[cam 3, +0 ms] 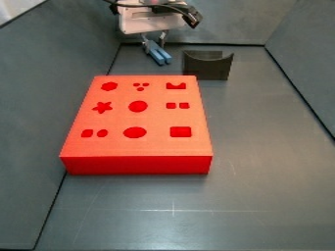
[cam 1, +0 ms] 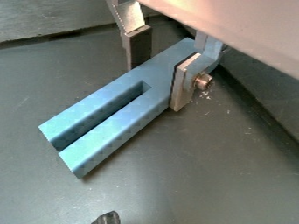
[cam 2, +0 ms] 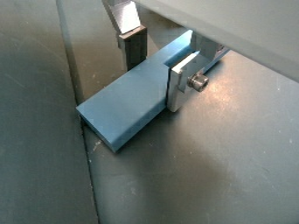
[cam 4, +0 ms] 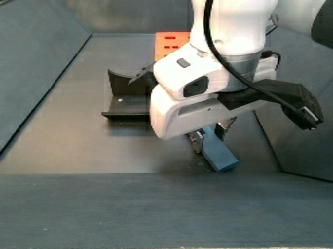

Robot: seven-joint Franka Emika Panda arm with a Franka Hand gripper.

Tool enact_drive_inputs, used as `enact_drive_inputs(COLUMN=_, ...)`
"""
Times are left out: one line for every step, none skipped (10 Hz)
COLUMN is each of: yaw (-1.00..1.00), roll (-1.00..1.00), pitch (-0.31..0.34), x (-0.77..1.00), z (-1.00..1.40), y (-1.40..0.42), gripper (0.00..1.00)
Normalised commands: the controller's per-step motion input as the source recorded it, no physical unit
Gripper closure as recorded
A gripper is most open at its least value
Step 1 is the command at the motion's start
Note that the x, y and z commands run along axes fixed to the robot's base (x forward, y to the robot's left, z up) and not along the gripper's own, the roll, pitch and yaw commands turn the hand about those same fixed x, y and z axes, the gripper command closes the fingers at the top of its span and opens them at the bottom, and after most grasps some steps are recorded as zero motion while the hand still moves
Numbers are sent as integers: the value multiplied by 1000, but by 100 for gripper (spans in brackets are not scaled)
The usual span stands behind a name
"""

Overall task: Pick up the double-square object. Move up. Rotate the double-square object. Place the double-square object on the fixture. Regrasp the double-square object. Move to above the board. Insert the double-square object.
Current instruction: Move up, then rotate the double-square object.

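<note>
- Dark grey flooring point(cam 3: 197, 211) is carrying everything, with the red board point(cam 3: 137, 123) lying mid-floor.
- Behind it, the gripper point(cam 1: 160, 63) is pinching the middle of the double-square object point(cam 1: 111, 122), silver fingers point(cam 1: 187, 80) pressing its sides.
- That blue bar is lying flat, seemingly touching the floor, long axis running through the gripper.
- Just beside, the fixture point(cam 3: 207, 64) is standing apart.

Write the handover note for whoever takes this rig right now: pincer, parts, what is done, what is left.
Pincer: down at floor level, one finger on each side of the double-square object; a true clamp cannot be confirmed.
Double-square object: lies low by the floor in both wrist views, beyond the board in a side view.
Fixture: standing near it, nothing on it.
Board: no peg in its holes.
Done: pincer brought to the piece.
Left: lift, rotate, place on fixture, regrasp, move above board, insert.
</note>
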Motion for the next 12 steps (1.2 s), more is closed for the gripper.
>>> enact_drive_inputs(yaw=6, roll=-1, pitch=12, x=-10, z=803, y=-3, gripper=100)
enact_drive_inputs(yaw=-4, roll=8, pitch=33, x=-11, z=709, y=-4, gripper=100)
enact_drive_inputs(yaw=-8, roll=11, pitch=52, x=-17, z=636, y=-9, gripper=100)
enact_drive_inputs(yaw=-11, roll=34, pitch=69, x=-23, z=475, y=-6, gripper=100)
enact_drive_inputs(yaw=-11, roll=52, pitch=80, x=-20, z=348, y=-3, gripper=100)
enact_drive_inputs(yaw=-6, roll=76, pitch=92, x=-22, z=172, y=-5, gripper=100)
enact_drive_inputs(yaw=0, roll=0, pitch=0, x=-139, z=672, y=-1000, gripper=100)
enact_drive_inputs(yaw=13, roll=31, pitch=-10, x=-134, z=638, y=-1000, gripper=100)
enact_drive_inputs(yaw=18, roll=57, pitch=-8, x=-147, z=657, y=-1000, gripper=100)
enact_drive_inputs(yaw=22, roll=103, pitch=19, x=-94, z=562, y=-801, gripper=100)
enact_drive_inputs(yaw=26, roll=130, pitch=55, x=-59, z=440, y=-617, gripper=100)
enact_drive_inputs(yaw=32, roll=137, pitch=91, x=-32, z=275, y=-367, gripper=100)
